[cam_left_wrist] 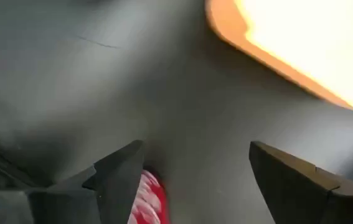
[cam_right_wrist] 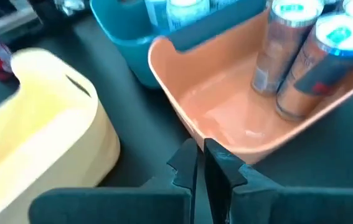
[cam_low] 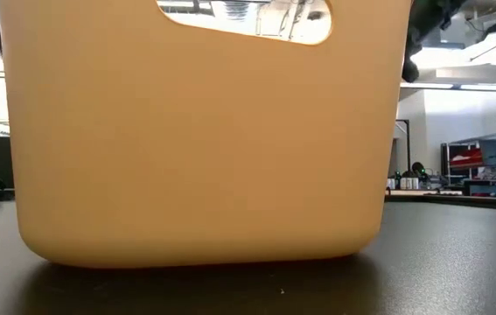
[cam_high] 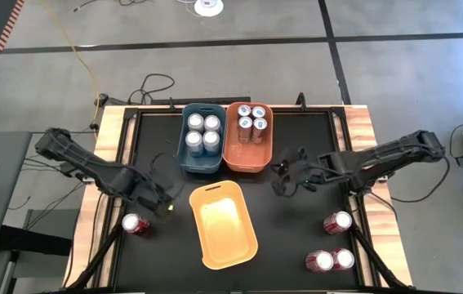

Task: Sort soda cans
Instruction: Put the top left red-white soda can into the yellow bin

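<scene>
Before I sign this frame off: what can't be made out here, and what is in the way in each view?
- Low view: the yellow bin fills the frame and hides every can and most of both grippers.
- Left wrist view: the red can is cut off by the frame edge and by a finger of the open left gripper; its label is blurred.
- High view: the can labels in the orange bin are too small to read.

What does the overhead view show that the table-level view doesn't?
Only the high view: the blue bin holding four cans, the orange bin holding four, four red cans standing on the table. Only the low view: the room behind the table, with shelving. Both: the yellow bin, which fills most of the low view, and parts of both grippers.
</scene>
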Robot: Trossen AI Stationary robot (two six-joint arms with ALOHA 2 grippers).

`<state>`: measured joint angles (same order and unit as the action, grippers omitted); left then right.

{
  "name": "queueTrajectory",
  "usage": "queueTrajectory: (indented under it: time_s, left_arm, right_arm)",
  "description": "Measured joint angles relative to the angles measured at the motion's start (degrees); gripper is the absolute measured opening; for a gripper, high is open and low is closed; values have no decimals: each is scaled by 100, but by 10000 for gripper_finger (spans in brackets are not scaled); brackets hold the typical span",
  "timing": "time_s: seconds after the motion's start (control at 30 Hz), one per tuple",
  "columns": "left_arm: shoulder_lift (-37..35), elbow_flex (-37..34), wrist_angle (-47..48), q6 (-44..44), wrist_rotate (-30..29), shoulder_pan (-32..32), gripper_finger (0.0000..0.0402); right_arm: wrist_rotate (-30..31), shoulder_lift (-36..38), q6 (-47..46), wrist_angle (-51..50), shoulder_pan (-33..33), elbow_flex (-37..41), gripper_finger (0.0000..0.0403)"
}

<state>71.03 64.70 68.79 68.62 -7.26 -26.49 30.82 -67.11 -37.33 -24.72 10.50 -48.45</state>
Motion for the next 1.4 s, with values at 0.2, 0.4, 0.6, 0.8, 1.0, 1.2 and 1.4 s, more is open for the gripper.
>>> queueTrajectory:
  time_s: [0.2,0.4,0.6,0.8,1.0,1.2,1.4]
  left_arm:
    - [22,1331,1064,-90,-470,-11,272]
    - [-31,1509,1169,-265,-895,-419,270]
    - [-29,1174,1719,1132,-95,-750,270]
    - [-28,1172,1709,2370,710,-1313,270]
    - [4,1172,1935,3190,481,-1828,299]
    - [100,727,1937,3428,466,-2096,359]
    - [97,-204,1446,3407,1196,-2257,389]
  right_arm:
    - [62,-225,155,11,75,1,45]
    - [51,-667,928,-2,182,11,44]
    - [135,-539,1235,550,-104,9,46]
    - [139,-129,1994,1088,-126,9,52]
    - [137,94,2535,1598,-128,7,73]
    - [63,30,2838,1785,-278,7,120]
    - [-119,30,2837,1743,-445,7,185]
